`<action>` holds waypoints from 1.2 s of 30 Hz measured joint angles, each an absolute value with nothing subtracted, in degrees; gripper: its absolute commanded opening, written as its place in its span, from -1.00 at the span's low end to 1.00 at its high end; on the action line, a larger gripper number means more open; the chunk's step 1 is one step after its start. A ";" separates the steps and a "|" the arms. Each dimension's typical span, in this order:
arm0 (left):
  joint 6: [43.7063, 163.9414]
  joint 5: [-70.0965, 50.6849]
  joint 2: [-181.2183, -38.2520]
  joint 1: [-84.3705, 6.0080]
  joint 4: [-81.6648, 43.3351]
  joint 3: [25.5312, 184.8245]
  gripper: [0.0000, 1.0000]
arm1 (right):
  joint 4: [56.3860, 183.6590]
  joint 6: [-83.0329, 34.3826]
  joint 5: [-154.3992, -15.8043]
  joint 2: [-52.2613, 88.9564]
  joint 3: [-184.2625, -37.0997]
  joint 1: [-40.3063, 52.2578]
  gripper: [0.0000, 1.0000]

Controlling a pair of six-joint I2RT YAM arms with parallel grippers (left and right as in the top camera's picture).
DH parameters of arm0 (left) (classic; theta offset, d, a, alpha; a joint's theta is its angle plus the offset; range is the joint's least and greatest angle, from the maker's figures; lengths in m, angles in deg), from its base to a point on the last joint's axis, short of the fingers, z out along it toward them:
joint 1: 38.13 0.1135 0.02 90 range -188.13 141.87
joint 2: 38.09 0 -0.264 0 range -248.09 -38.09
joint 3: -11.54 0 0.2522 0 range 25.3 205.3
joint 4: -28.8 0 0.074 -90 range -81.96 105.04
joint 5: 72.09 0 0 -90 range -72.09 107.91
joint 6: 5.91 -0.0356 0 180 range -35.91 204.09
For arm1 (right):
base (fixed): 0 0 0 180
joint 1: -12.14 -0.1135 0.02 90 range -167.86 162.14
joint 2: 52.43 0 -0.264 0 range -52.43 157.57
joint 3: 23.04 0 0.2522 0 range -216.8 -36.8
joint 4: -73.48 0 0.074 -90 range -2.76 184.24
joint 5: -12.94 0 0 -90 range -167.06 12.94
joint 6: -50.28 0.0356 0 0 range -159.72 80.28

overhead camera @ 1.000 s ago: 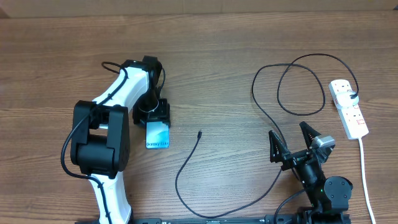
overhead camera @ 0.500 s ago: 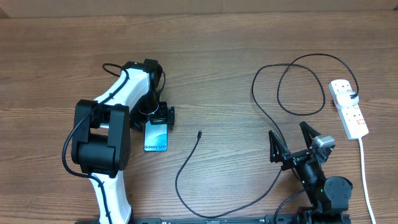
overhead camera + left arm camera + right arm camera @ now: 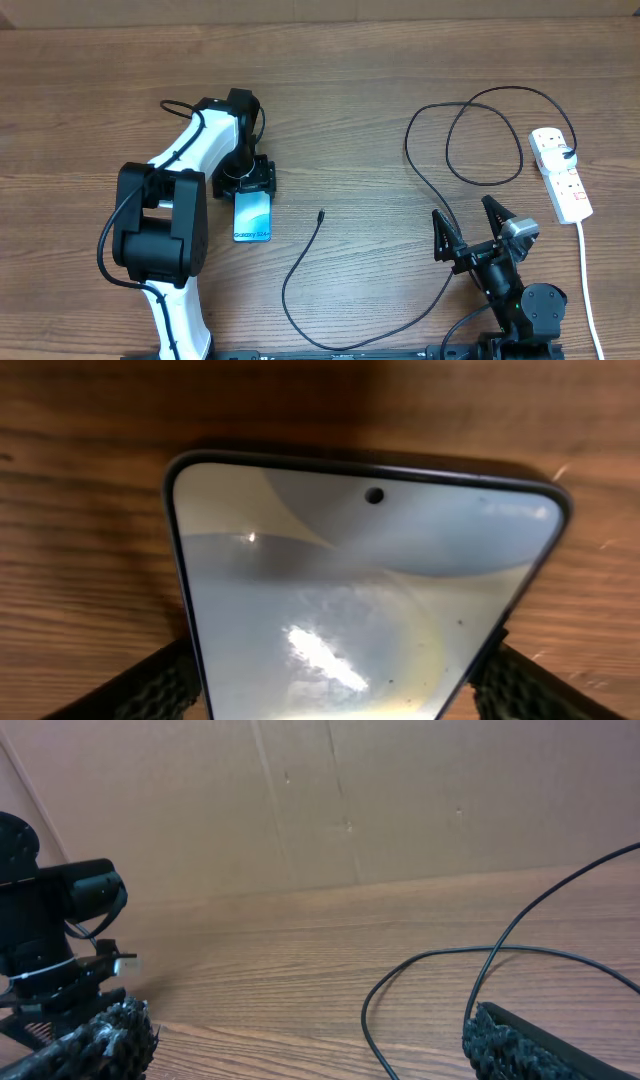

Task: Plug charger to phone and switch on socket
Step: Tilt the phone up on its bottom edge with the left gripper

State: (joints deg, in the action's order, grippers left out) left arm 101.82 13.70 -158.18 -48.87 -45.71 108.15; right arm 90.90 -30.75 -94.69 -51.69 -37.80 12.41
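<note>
The phone (image 3: 253,218) lies flat on the wooden table, screen up, with its "Galaxy S24" text at the near short edge. My left gripper (image 3: 247,181) is closed on the phone's far end. In the left wrist view the phone (image 3: 370,560) fills the space between the two fingers (image 3: 340,685), which touch its long edges. The charger (image 3: 300,262) is a thin black cable; its connector tip (image 3: 320,214) lies free right of the phone. It loops back to the socket (image 3: 560,175) at the far right. My right gripper (image 3: 470,228) is open and empty above the cable (image 3: 420,960).
The socket's white cord (image 3: 588,280) runs toward the table's front right edge. The cable makes a large loop (image 3: 480,140) at the back right. A cardboard wall (image 3: 350,800) stands behind the table. My left arm (image 3: 50,920) shows at the left of the right wrist view.
Half a second ago my left gripper had opened wider and the phone had shifted slightly left and toward the front; now both are back near where they were one second ago. The right arm has not moved.
</note>
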 measured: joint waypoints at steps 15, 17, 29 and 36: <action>102.46 8.50 -158.01 -49.05 -47.15 108.26 0.98 | 90.94 -30.75 -94.69 -51.69 -37.80 12.41 1.00; 102.59 8.28 -157.98 -49.33 -47.02 108.15 1.00 | 90.90 -30.75 -94.69 -51.69 -37.80 12.41 1.00; 106.74 12.87 -154.84 -51.67 -40.64 102.82 1.00 | 90.90 -30.75 -94.69 -51.69 -37.80 12.41 1.00; 107.94 13.03 -154.55 -51.67 -39.79 102.40 0.99 | 90.90 -30.75 -94.69 -51.69 -37.80 12.41 1.00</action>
State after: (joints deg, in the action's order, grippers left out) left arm 107.94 13.03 -154.55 -51.67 -39.79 102.40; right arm 90.90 -30.75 -94.69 -51.69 -37.80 12.41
